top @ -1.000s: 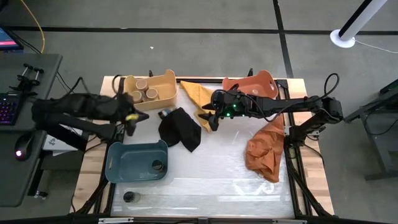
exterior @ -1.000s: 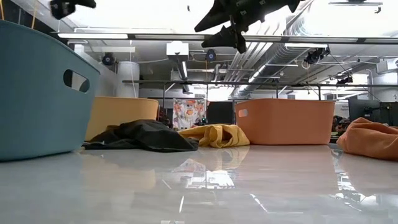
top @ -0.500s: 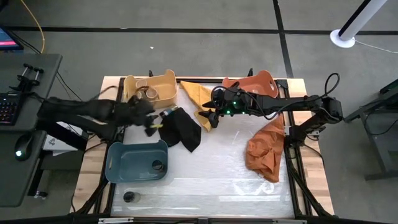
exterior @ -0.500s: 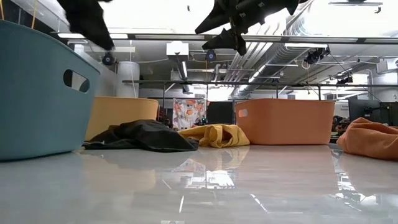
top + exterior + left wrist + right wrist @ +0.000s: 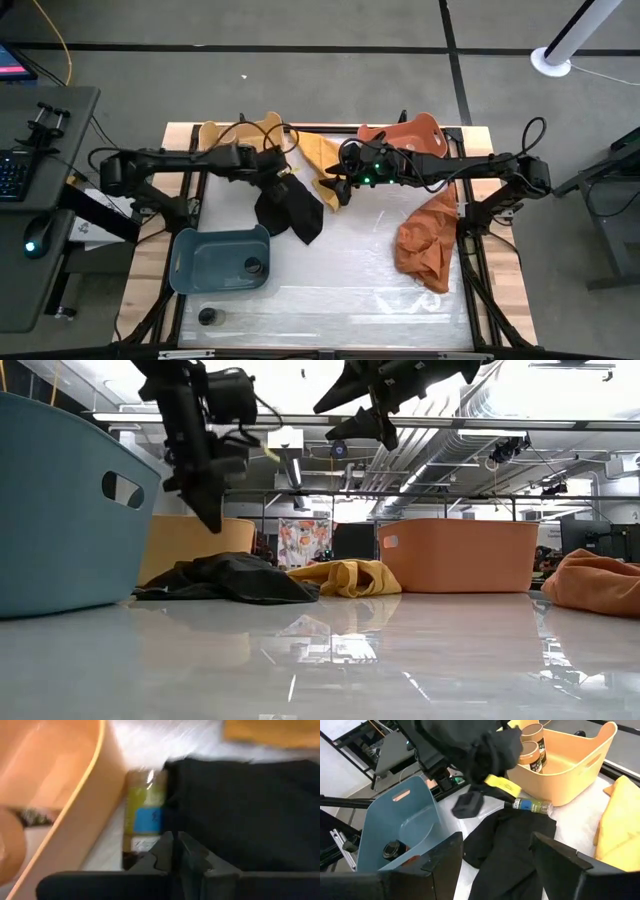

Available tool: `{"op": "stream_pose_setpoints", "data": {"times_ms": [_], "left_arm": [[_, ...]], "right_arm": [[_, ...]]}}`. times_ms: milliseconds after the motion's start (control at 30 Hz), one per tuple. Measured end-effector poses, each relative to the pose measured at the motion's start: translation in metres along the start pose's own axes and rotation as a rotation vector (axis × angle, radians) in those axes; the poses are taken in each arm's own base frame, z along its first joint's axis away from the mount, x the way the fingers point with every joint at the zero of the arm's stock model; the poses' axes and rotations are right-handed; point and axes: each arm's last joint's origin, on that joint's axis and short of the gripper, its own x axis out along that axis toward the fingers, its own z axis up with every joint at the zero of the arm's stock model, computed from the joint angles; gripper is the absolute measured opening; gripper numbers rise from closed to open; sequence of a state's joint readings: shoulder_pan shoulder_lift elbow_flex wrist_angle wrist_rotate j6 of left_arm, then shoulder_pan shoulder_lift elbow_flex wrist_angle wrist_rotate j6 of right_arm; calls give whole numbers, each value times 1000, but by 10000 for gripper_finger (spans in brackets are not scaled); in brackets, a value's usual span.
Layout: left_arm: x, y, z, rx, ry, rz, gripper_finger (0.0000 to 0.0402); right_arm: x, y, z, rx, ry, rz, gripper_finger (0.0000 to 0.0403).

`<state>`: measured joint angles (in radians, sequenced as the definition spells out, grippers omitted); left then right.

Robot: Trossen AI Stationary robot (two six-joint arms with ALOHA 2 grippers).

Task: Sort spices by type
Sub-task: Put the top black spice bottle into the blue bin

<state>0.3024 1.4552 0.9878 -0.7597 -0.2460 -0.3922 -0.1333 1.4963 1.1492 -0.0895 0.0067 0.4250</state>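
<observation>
Surface [image 5: 330, 270] holds blue bin [image 5: 205, 268] nr front-left w/ one black-topped jar [image 5: 254, 267] inside. Yellow bin [image 5: 570, 767] at back-left has tan-topped jars [image 5: 532, 747]. Left gripper [image 5: 281, 178] w/ jaws clenched, empty, over jar [image 5: 142, 817] lying btwn yellow bin & black cloth [image 5: 290, 208]. Right gripper [image 5: 335, 190] mid-surface, jaws released.

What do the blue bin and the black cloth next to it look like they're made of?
Blue bin: looks like moulded plastic with a matte finish, going by its smooth rigid walls, rounded corners and cut-out handle. Black cloth: soft woven fabric, matte, lying crumpled in loose folds. The exact fibre can't be told.
</observation>
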Motion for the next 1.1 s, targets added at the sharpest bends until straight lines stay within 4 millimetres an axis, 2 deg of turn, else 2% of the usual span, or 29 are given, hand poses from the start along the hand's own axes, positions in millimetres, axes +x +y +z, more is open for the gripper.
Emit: {"op": "stream_pose_setpoints", "data": {"times_ms": [200, 467, 667, 867, 1100], "left_arm": [[9, 2, -1, 18, 40, 47, 1], [11, 1, 2, -47, 15, 40, 27], [10, 2, -3, -7, 73, 34, 44], [10, 6, -6, -26, 90, 121, 5], [11, 8, -4, -89, 78, 99, 4]], "right_arm": [[0, 0, 0, 4, 1, 0, 227], [0, 0, 0, 4, 2, -1, 227], [0, 0, 0, 3, 4, -1, 227], [0, 0, 0, 0, 4, -1, 227], [0, 0, 0, 3, 4, -2, 227]]}}
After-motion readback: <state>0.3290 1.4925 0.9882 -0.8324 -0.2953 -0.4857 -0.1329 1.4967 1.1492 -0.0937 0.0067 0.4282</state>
